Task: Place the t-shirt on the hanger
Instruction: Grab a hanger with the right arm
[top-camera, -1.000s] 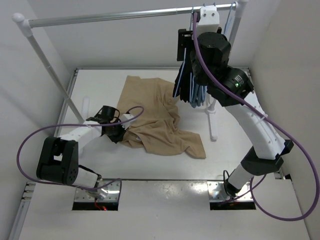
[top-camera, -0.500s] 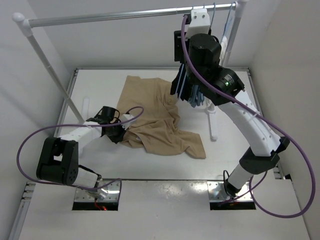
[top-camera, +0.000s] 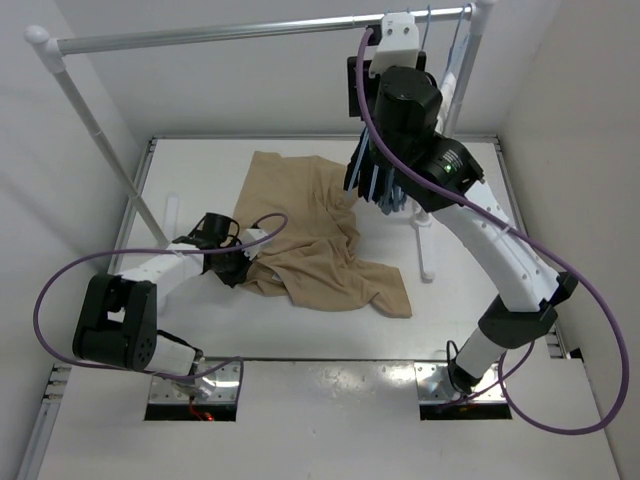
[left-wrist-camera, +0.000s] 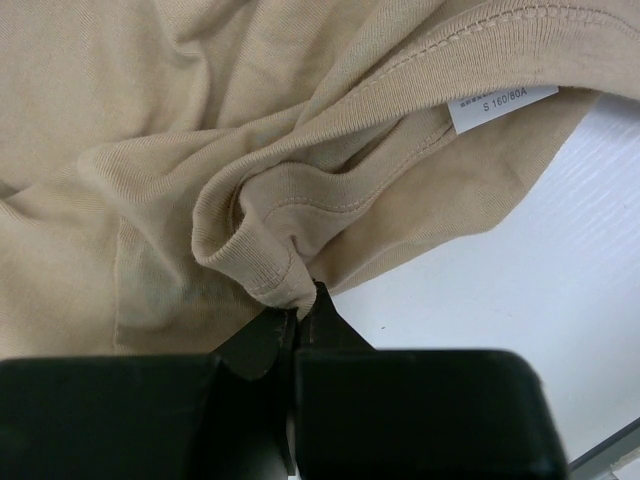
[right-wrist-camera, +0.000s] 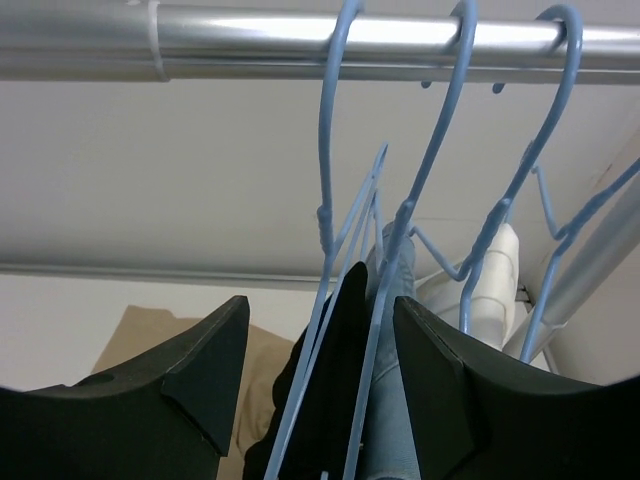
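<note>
The tan t-shirt (top-camera: 310, 230) lies crumpled on the white table. My left gripper (top-camera: 238, 266) is shut on a ribbed fold of its edge (left-wrist-camera: 262, 272), near the size label (left-wrist-camera: 503, 103). My right gripper (top-camera: 366, 86) is raised to the rail, jaws open (right-wrist-camera: 322, 335). Between its fingers (right-wrist-camera: 200, 370) hang pale-blue wire hangers. The wire of the leftmost hanger (right-wrist-camera: 327, 150) runs down in front of a black garment (right-wrist-camera: 345, 400). I cannot tell whether that hanger is bare. The fingers touch nothing.
A metal rail (right-wrist-camera: 250, 40) runs across the top, also in the top view (top-camera: 220, 35). Hangers with blue (right-wrist-camera: 395, 440) and white (right-wrist-camera: 495, 290) clothes hang right of the black one. Slanted rack post (top-camera: 100, 140) at left; white rack foot (top-camera: 425, 250) on the table.
My right arm has moved a little towards the rail and the hanger hooks. The left arm and the t-shirt have not moved.
</note>
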